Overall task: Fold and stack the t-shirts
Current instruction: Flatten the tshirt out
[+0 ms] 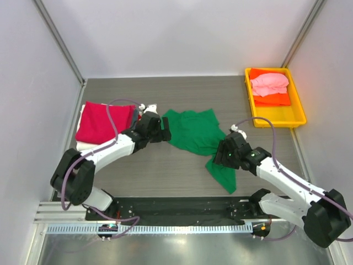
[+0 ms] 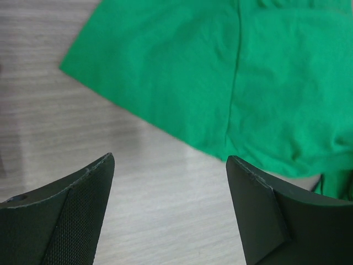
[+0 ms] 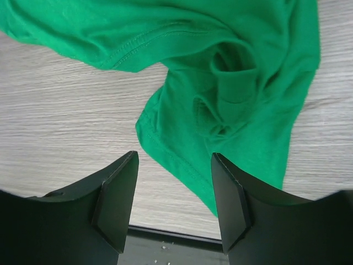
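Observation:
A bright green t-shirt [image 1: 193, 131] lies crumpled in the middle of the table, with one end trailing toward the near edge [image 1: 223, 175]. My left gripper [image 1: 164, 131] hovers at the shirt's left edge. It is open over bare table [image 2: 168, 160], with the green cloth [image 2: 220, 72] just ahead of the fingertips. At the shirt's bunched lower right part my right gripper [image 1: 220, 154] stands open [image 3: 174, 157], and the stitched green hem [image 3: 182, 165] runs under the gap between its fingers. A folded crimson t-shirt [image 1: 102, 121] tops a stack at the left, white cloth [image 1: 83, 145] showing beneath.
A yellow tray [image 1: 281, 115] at the back right holds a pink shirt [image 1: 269, 83] on an orange one [image 1: 273, 100]. Grey walls close in both sides. A black strip [image 3: 165, 237] and metal rail [image 1: 165, 227] run along the near edge.

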`<control>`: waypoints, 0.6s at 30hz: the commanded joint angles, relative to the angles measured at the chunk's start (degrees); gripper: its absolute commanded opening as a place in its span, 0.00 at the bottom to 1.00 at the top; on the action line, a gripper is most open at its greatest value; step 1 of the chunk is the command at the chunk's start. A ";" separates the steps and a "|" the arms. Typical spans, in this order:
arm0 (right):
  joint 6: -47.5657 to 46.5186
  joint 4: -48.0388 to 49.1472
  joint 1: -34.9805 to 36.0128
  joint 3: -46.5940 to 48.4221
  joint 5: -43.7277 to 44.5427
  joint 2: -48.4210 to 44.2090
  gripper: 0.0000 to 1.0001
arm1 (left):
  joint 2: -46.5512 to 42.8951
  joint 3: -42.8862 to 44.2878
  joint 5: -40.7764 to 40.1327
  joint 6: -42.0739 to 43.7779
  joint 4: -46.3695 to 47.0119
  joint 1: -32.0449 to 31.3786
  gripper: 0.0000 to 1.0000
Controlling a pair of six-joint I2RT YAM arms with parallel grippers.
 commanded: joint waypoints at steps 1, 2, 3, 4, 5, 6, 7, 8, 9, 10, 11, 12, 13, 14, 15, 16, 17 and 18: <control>2.51 1.92 6.01 3.18 7.41 2.32 0.61 | 3.92 4.66 -1.93 -1.15 -4.69 2.52 0.83; 2.95 2.10 7.26 3.35 9.07 3.11 0.61 | 4.71 5.98 -1.67 -1.23 -5.04 2.96 0.81; 3.74 2.01 8.49 3.79 10.13 4.51 0.60 | 6.46 6.60 -1.75 -1.06 -5.57 3.23 0.79; 3.92 2.01 10.42 4.06 10.75 5.14 0.60 | 7.26 7.21 -2.80 -0.89 -6.01 3.75 0.78; 4.18 2.01 11.22 4.41 12.15 5.67 0.60 | 8.22 8.79 -3.33 -0.80 -6.62 4.11 0.78; 4.44 1.92 11.92 4.84 12.77 6.89 0.60 | 9.10 9.50 -3.68 -0.53 -7.67 4.55 0.78; 4.71 2.01 12.37 5.02 13.30 7.34 0.59 | 11.20 10.29 -3.86 -0.27 -8.03 5.59 0.77; 4.80 2.10 13.15 5.29 14.18 7.78 0.58 | 12.27 11.95 -3.60 -0.18 -8.56 6.21 0.75; 4.89 2.10 13.60 5.55 14.45 8.13 0.58 | 13.23 12.84 -3.16 -0.01 -9.34 6.83 0.73; 4.97 2.19 14.04 5.64 14.80 9.00 0.58 | 15.51 13.80 -2.81 0.26 -9.87 7.88 0.72; 5.06 2.27 14.82 5.81 15.06 9.45 0.57 | 16.49 15.64 -2.63 0.35 -10.31 8.33 0.71; 5.06 2.36 15.27 6.16 15.41 9.80 0.57 | 17.54 16.53 -2.63 0.43 -11.36 8.68 0.71; 5.24 2.54 15.62 6.25 15.59 10.85 0.57 | 18.86 17.93 -2.89 0.78 -11.55 9.03 0.72; 5.24 2.63 16.14 6.52 15.94 11.38 0.57 | 19.56 18.55 -3.76 0.87 -11.90 9.12 0.72; 5.24 2.54 16.76 7.04 16.29 12.17 0.57 | 20.09 19.08 -3.95 0.96 -12.34 9.21 0.72; 5.41 2.63 17.03 7.22 16.47 12.70 0.57 | 20.53 19.61 -4.04 1.05 -12.34 9.38 0.72; 5.59 2.89 17.38 7.40 16.65 13.75 0.57 | 21.50 20.48 -4.30 1.05 -12.51 9.56 0.72; 5.68 2.98 17.99 7.49 16.82 14.19 0.57 | 22.03 20.93 -4.65 1.05 -12.86 9.56 0.72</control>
